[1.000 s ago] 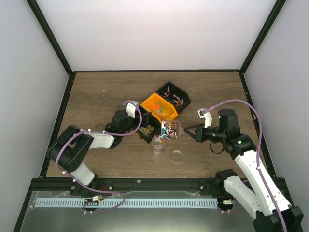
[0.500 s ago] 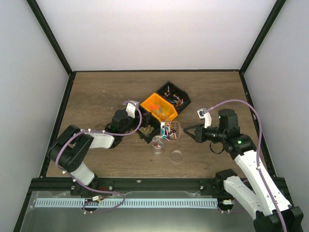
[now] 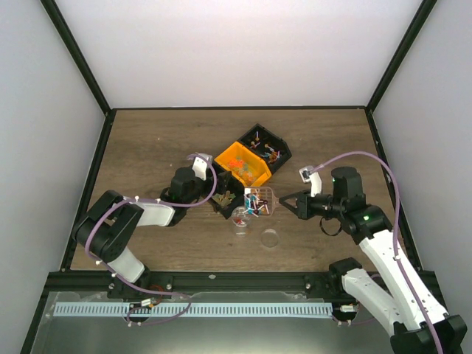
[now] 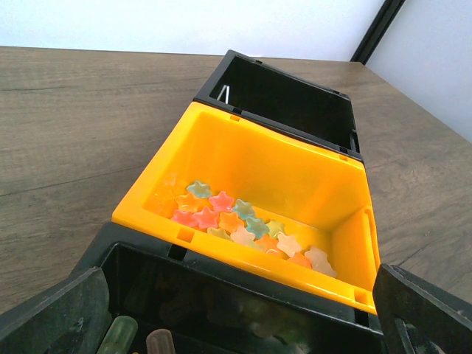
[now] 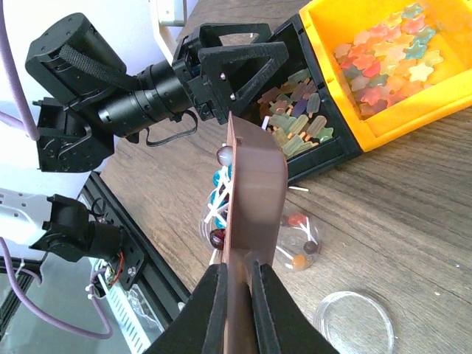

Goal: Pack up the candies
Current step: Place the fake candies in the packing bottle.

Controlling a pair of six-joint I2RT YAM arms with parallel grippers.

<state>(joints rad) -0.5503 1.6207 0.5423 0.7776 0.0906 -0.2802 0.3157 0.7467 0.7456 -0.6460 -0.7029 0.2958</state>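
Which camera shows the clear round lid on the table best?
The right wrist view: the lid lies close and large at the bottom, its rim plain on the wood. The top external view shows it whole but tiny. The left wrist view does not show it.

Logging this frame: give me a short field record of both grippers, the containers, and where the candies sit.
left gripper: open, at the near black bin
right gripper: shut on the tray, which is tilted steeply next to the cup
candies: most in the bins, some on the tray, a few in the cup
cup: upright on the table, uncovered
lid: flat on the table, near the cup but apart from it
orange bin: star-shaped sweets inside
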